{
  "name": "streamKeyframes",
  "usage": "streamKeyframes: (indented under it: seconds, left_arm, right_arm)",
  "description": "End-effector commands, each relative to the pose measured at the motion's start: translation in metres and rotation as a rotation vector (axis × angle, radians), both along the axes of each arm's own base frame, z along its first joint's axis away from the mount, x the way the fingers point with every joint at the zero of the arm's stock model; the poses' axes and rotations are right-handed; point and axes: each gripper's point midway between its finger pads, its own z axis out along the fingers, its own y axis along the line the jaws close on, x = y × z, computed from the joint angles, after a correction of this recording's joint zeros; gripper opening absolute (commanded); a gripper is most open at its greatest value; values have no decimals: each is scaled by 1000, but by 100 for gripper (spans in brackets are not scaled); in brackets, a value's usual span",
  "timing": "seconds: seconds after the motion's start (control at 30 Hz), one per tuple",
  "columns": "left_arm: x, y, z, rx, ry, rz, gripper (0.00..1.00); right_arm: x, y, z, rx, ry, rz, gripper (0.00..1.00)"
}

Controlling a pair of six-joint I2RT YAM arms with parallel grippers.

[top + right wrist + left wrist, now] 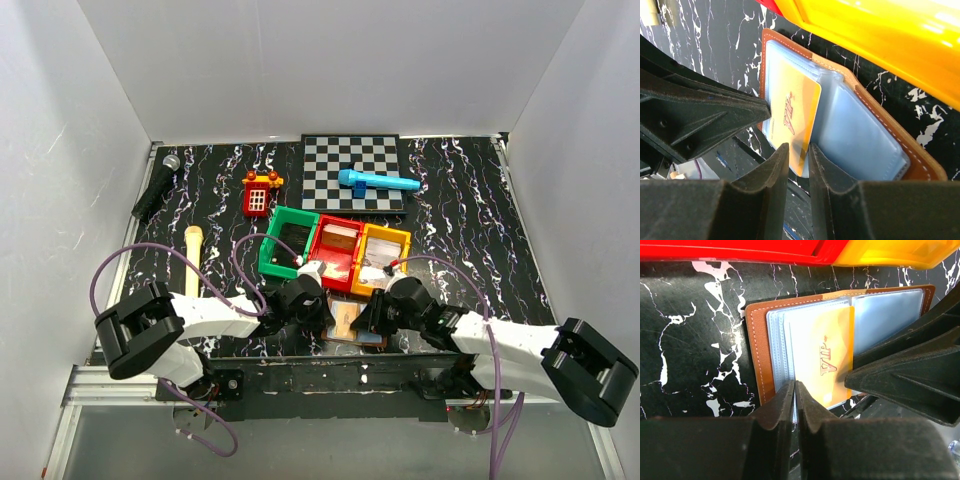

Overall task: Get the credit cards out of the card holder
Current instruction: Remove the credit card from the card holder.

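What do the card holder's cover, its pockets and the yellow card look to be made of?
The cover of the card holder looks like brown leather or an imitation: matte, with pale stitching along the edge. The pockets seem to be soft, clear bluish plastic: glossy, with reflections and layered edges. The card is probably stiff yellow plastic: smooth, with VIP printed in red.
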Motion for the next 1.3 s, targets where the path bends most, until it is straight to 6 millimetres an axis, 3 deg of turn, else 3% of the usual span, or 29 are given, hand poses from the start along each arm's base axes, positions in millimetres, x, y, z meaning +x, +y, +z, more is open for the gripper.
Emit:
streamKeyframes:
  seconds: [0.0,0.17,0.5,0.9,1.27]
  left_arm:
    - [-15,31,-37,156,72,-2,0]
    - [-15,33,-38,164,77,5,0]
    - [-15,33,-38,166,81,13,0]
    - [-16,30,-38,158,79,-11,0]
    - [-18,25,-39,153,84,-46,0]
  right_arm:
    - [10,13,25,103,-57,-13,31]
    - [9,9,22,90,-49,-24,36]
    - [12,2,19,81,-48,-58,37]
    - [12,12,28,128,-57,-25,30]
    - [12,23,37,173,-67,12,34]
